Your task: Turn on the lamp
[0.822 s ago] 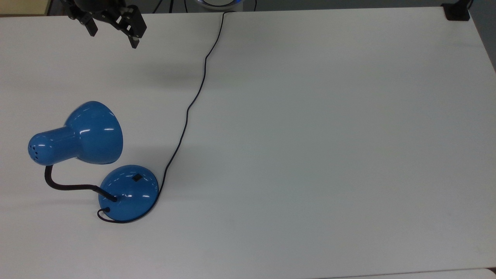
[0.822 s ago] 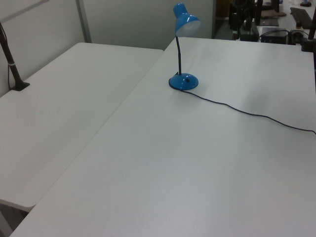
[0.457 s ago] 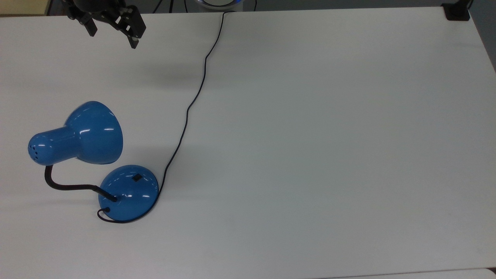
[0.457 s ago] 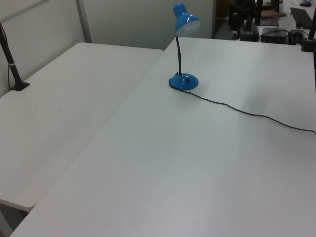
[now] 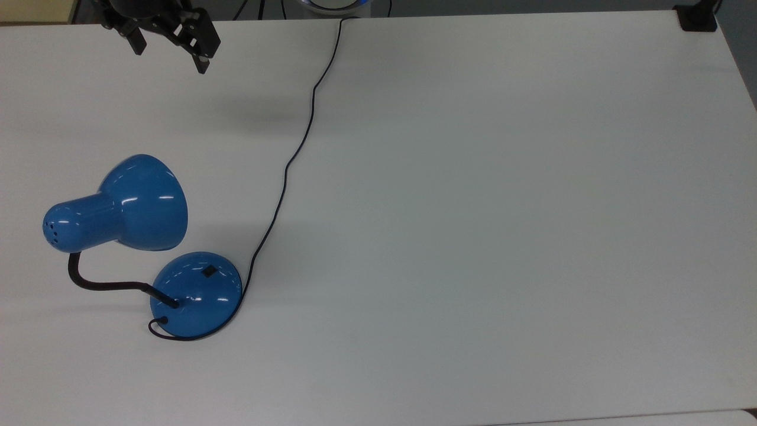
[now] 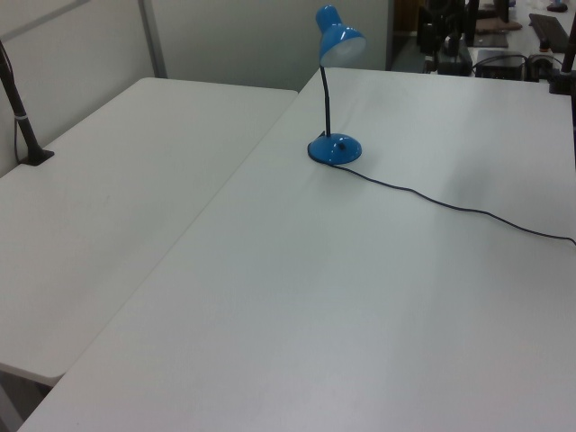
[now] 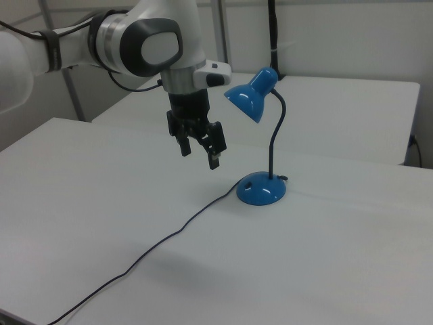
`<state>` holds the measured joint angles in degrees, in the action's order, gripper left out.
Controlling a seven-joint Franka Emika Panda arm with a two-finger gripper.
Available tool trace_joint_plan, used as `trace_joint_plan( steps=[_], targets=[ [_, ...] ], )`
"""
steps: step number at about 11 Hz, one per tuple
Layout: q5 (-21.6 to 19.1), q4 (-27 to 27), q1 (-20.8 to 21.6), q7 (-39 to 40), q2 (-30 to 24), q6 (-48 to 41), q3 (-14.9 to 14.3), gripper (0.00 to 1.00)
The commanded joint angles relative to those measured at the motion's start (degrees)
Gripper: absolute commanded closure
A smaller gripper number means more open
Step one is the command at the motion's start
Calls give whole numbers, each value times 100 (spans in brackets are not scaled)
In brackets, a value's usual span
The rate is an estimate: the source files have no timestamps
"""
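Gripper (image 5: pixel 170 53) open above table — lamp (image 5: pixel 195 294) switch barely discernible.

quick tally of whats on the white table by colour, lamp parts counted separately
blue: 2, the shade and the base
black: 3, the neck, the switch and the cord
total: 5, all parts of one lamp

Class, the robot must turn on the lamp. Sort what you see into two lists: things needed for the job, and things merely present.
Needed: lamp, its switch, its cord, the open tool.
Merely present: table, second table, black clamp.
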<state>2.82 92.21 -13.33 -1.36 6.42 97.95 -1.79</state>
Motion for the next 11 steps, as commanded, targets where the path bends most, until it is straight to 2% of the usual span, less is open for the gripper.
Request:
trace_joint_plan(
  steps=[1,6,7,8,9,10,11],
  targets=[
    [17,43,6,40,-88,14,-32,0],
    [0,25,15,66,-36,102,-32,0],
    [-9,25,23,66,-27,111,-23,13],
    [-35,34,41,57,-18,111,-15,35],
    [-183,34,58,22,-1,154,-6,65],
    [-385,78,50,-4,-1,485,-6,89],
    [-448,113,58,-22,17,793,-6,92]
  ],
)
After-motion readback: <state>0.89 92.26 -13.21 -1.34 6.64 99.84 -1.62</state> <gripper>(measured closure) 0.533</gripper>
